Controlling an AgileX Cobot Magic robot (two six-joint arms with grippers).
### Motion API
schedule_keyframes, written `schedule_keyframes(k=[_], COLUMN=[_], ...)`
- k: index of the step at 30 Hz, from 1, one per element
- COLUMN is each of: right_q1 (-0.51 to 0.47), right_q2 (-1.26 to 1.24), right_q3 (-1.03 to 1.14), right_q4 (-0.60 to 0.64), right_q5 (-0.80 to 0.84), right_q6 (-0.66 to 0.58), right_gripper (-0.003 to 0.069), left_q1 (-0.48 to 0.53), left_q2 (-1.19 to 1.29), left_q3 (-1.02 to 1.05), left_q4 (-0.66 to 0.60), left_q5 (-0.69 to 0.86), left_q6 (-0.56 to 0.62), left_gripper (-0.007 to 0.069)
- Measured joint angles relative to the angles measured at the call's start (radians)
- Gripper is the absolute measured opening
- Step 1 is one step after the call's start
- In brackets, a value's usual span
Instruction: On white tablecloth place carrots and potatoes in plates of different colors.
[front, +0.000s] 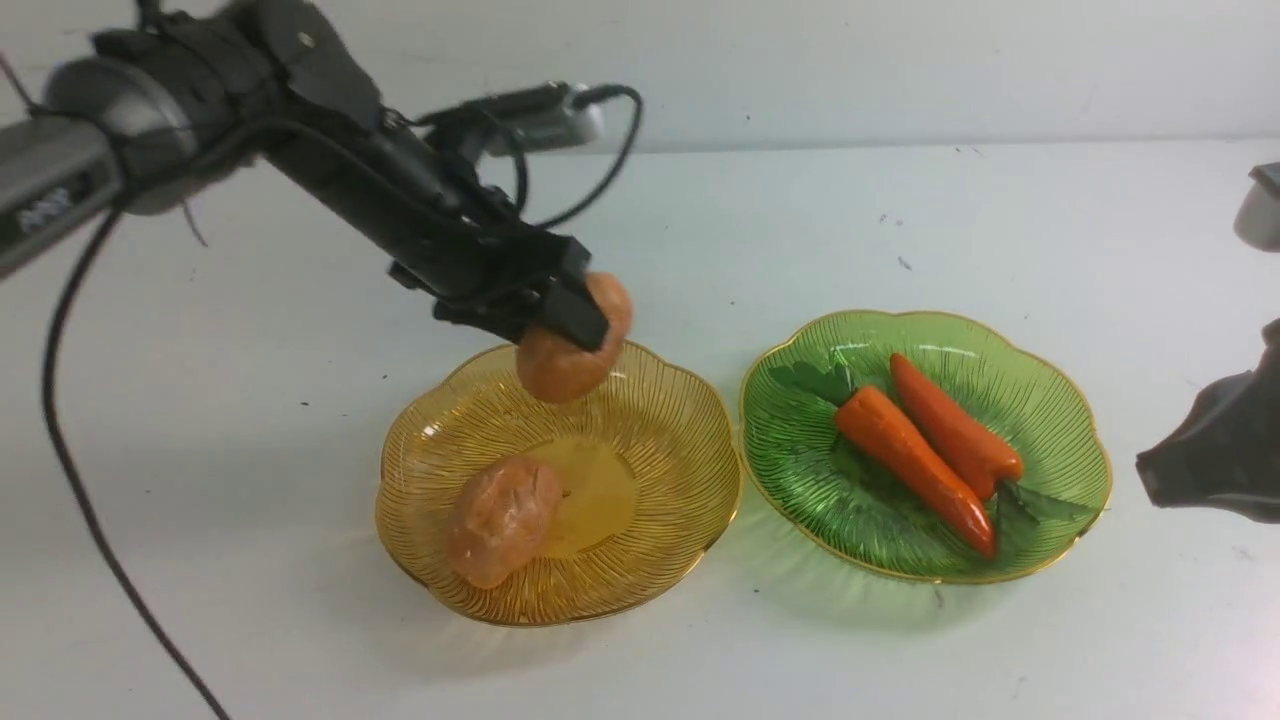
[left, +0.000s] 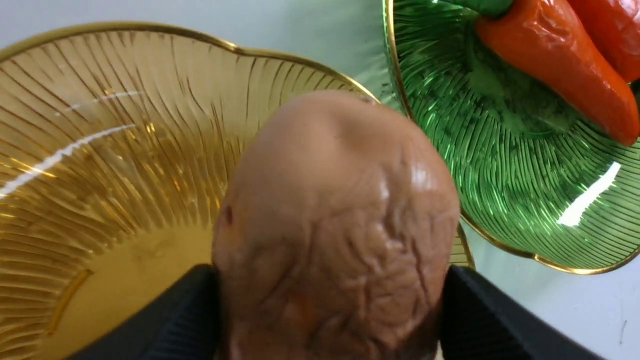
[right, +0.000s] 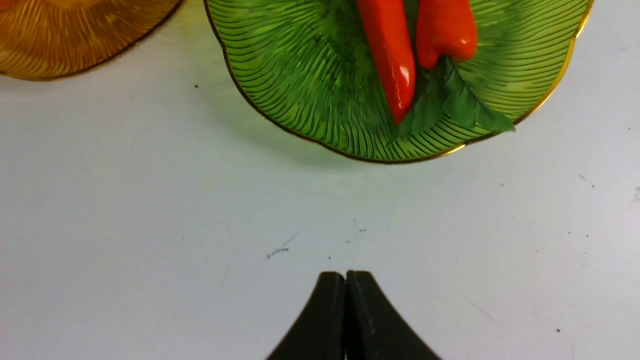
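Front: left claw (front: 575, 328) holds potato (front: 560, 372) above far rim of amber plate (front: 640, 560), likely to drop beside other potato (front: 500, 520); carrots (front: 930, 450) lie in green plate (front: 800, 470). L wrist: fingers (left: 185, 315), spread wide, press potato's sides. R wrist: right claw (right: 346, 282) closed, empty, over speckled white tablecloth (right: 150, 200) on desk.

The table was seen to be covered by a plain white tablecloth (front: 250, 420), which was marked by a few small dark specks (front: 903, 263) toward the far edge. Two scalloped, gold-rimmed plates were set directly on it, just beside each other with a narrow gap left between: an amber-yellow plate (front: 670, 520) near the middle and a green plate (front: 800, 480) toward the right edge.
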Motion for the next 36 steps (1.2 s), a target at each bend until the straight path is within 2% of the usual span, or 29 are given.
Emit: schedule_keyframes(k=[2, 5, 7, 9, 12, 16, 18, 21, 24, 31, 36], right_q1=[0.000, 0.000, 0.000, 0.000, 0.000, 0.000, 0.000, 0.000, 0.000, 0.000, 0.000], right_q2=[-0.068, -0.206, -0.300, -0.436, -0.611, -0.860, -0.937, -0.979, -0.982, -0.983, -0.983], right_q3=[0.000, 0.000, 0.000, 0.000, 0.031, 0.265, 0.411, 0.547, 0.602, 0.648, 0.659], right_q4=[0.005, 0.008, 0.008, 0.003, -0.003, -0.003, -0.003, -0.003, -0.002, -0.002, -0.002], right_q5=[0.030, 0.054, 0.058, 0.066, 0.045, -0.268, -0.477, -0.717, -0.826, -0.849, -0.830], right_q6=[0.000, 0.000, 0.000, 0.000, 0.000, 0.000, -0.002, -0.004, -0.004, -0.004, -0.004], right_gripper=[-0.0015, -0.0015, -0.0015, -0.0015, -0.0015, -0.0015, -0.0015, -0.0015, -0.0015, -0.0015, -0.0015], left_q1=[-0.001, 0.009, 0.020, 0.027, 0.030, 0.030, 0.030, 0.034, 0.037, 0.039, 0.053], left_q2=[0.001, 0.000, 0.000, 0.000, 0.000, 0.000, 0.000, 0.000, 0.000, 0.000, -0.016], left_q3=[0.000, -0.001, -0.002, -0.009, -0.043, -0.110, -0.142, -0.173, -0.203, -0.222, -0.310], left_q4=[-0.002, -0.003, -0.003, 0.000, 0.004, 0.022, 0.031, 0.037, 0.039, 0.053, 0.091], left_q5=[0.000, 0.001, 0.008, 0.034, 0.082, 0.118, 0.131, 0.131, 0.131, 0.130, 0.139], left_q6=[-0.020, -0.034, -0.038, -0.041, -0.062, -0.077, -0.077, -0.077, -0.077, -0.082, -0.149], left_gripper=[0.0589, 0.0643, 0.0643, 0.0609, 0.0458, 0.0146, 0.0035, 0.0005, -0.0003, -0.0003, -0.0003])
